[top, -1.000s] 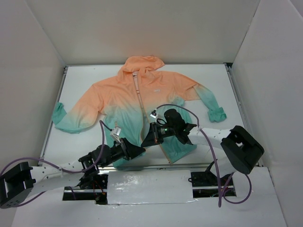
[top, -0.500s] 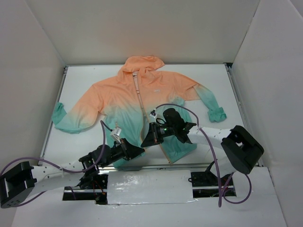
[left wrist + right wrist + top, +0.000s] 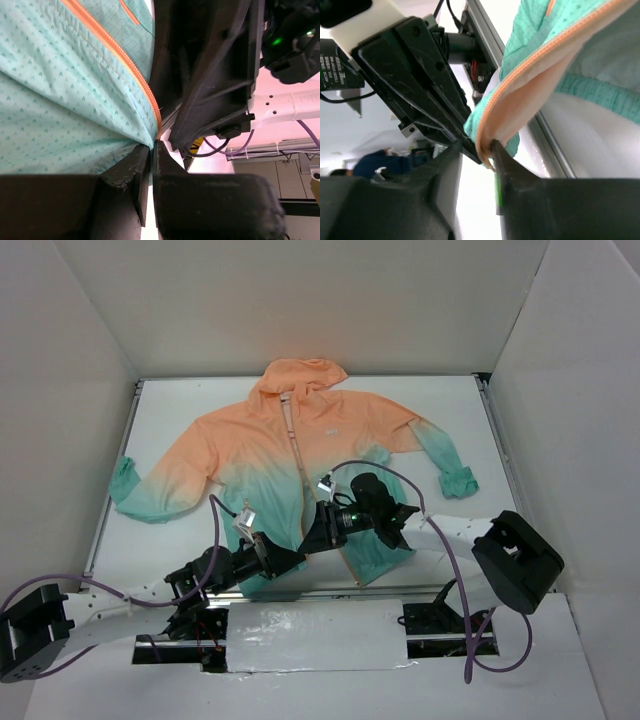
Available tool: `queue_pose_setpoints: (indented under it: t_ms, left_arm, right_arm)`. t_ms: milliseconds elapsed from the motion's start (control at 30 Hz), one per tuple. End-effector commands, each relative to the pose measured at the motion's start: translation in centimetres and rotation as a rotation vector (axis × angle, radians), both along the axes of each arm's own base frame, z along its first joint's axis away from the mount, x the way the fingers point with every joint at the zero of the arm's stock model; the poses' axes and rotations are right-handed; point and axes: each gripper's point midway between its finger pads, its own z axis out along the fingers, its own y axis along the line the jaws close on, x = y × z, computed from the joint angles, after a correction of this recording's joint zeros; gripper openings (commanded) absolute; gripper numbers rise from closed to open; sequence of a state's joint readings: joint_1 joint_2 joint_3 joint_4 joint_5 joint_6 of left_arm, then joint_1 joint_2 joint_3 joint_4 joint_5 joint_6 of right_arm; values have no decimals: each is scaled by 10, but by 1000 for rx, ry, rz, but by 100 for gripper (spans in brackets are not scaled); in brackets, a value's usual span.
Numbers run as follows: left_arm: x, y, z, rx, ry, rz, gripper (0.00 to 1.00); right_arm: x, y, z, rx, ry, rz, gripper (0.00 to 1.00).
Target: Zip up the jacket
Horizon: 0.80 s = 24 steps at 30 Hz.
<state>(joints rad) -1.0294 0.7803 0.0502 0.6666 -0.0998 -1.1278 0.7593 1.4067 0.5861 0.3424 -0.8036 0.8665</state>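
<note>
The left gripper [image 3: 151,146] sits at the near hem of the jacket [image 3: 250,455]. Its jaws are closed to a slit on the teal corner beside the orange zipper [image 3: 120,55], placed as a second ago. The jacket lies spread on the table [image 3: 450,405], hood at the far side, unmoved. The right gripper [image 3: 479,152] has shifted slightly nearer. Its jaws stand partly apart, with the zipper edge hanging loosely between them.
</note>
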Motion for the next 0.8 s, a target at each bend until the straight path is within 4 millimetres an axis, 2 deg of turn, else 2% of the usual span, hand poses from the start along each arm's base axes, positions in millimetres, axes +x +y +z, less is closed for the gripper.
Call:
queue_pose_setpoints:
  t_ms: [0,300,367,400,433,500,533,600,767]
  left_arm:
    - [2,-1,20,-68,-48,1,0]
    - [4,-1,20,-57,-42,10,0]
    - [4,-2,19,-52,-39,7,1]
    - [4,-2,19,-49,-40,1,8]
    - [4,-3,18,-45,-41,-1,24]
    - [1,-3,16,-38,-43,-16,38]
    - [0,-3,14,-33,-40,-20,53]
    - [-2,-3,12,-29,-38,-31,54]
    - [-6,-2,9,-46,-36,-42,52]
  right_arm:
    - [-8,1,20,103,-47,50,34]
    - [-11,-1,26,108,-66,63,0]
    - [-10,-1,25,89,-61,59,0]
    - [-7,0,27,86,-82,64,0]
    - [-6,-2,20,44,-63,56,0]
    - [-4,-3,17,-7,-89,68,0]
    - [-2,-4,18,-20,-102,72,0]
    - [1,-4,21,-32,-149,92,0]
    - [-7,-5,26,-26,-154,155,0]
